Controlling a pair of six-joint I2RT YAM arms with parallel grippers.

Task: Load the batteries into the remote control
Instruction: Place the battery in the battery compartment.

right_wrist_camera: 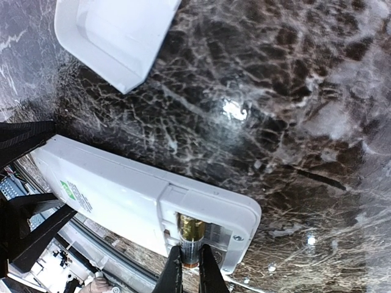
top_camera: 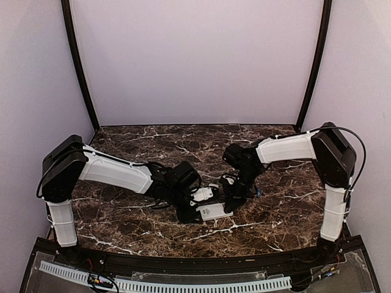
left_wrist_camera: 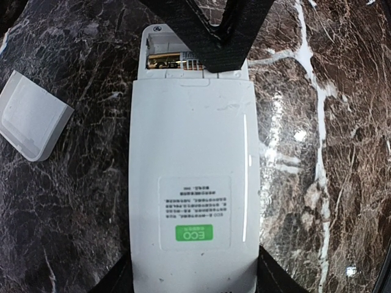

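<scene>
The white remote control (left_wrist_camera: pixel 192 183) lies back-up on the marble, its battery compartment open at the far end; it also shows in the top view (top_camera: pixel 214 212) and the right wrist view (right_wrist_camera: pixel 116 198). My left gripper (left_wrist_camera: pixel 192 282) is shut on the remote's near end, a finger on each side. My right gripper (right_wrist_camera: pixel 186 273) is shut on a gold-and-black battery (right_wrist_camera: pixel 191 235) that sits partly in the compartment. The same battery shows in the left wrist view (left_wrist_camera: pixel 166 60) under the right fingers (left_wrist_camera: pixel 214 30). A small blue object, most likely a battery, is in view just right of my right gripper in the top view.
The loose white cover piece (left_wrist_camera: pixel 30 122) lies on the marble just left of the remote and shows in the right wrist view (right_wrist_camera: pixel 113 33) and top view (top_camera: pixel 203 194). Both arms meet at mid-table (top_camera: pixel 281 201). A black rail (top_camera: pixel 183 262) runs along the near edge.
</scene>
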